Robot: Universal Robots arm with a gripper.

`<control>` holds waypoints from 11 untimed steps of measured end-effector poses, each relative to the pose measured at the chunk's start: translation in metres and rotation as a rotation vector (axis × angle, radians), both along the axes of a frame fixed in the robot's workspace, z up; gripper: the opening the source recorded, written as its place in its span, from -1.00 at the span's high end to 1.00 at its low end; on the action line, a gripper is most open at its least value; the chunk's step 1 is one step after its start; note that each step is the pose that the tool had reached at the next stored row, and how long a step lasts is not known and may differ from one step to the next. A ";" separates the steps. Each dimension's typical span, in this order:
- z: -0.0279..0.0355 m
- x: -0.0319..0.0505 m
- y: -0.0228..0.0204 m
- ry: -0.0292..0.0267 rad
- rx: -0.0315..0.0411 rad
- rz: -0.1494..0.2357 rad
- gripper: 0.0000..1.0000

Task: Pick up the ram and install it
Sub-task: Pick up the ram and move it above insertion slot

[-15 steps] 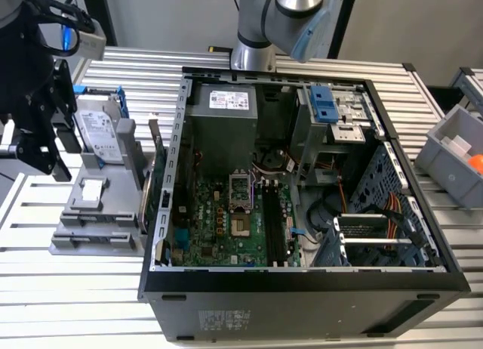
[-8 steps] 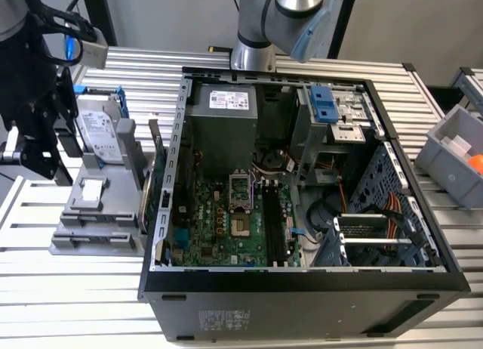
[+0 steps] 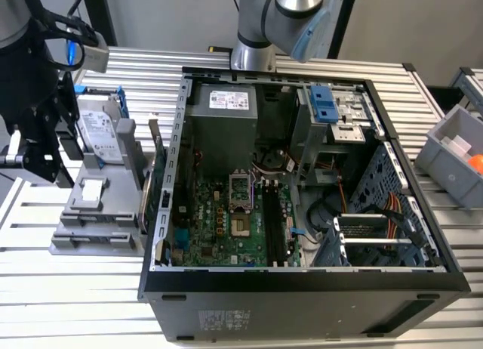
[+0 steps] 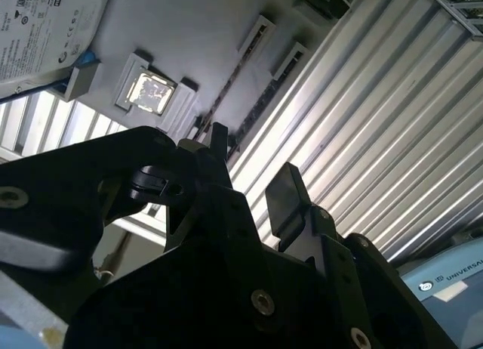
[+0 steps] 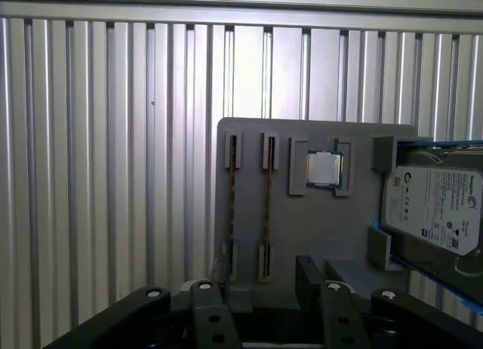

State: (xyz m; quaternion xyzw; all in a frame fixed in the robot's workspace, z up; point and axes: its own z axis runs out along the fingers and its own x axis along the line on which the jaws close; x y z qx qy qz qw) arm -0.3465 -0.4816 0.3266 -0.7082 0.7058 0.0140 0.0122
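first wrist view: gripper (image 5: pixel 255 281), jaws spread and empty, near the ram (image 5: pixel 268 202) on edge in its holder (image 5: pixel 302 228); likely light, stiff, fragile, so pinch flat faces mid-length.

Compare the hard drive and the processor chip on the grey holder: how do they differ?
The hard drive is much larger than the processor chip. The drive is oblong with a white printed label; the chip is a small square with a bare, shiny metal top. Blue clips hold the drive, while the chip lies in a grey framed recess. Both sit on the grey holder.
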 end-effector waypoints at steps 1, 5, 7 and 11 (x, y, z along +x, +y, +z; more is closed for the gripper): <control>-0.0001 0.0000 0.0000 0.0001 0.0001 0.000 -1.00; -0.0023 0.0000 -0.0002 0.0004 0.0003 0.000 -1.00; -0.0040 0.0000 -0.0004 0.0005 0.0002 0.000 -1.00; -0.0078 0.0000 -0.0010 0.0006 0.0002 0.000 -1.00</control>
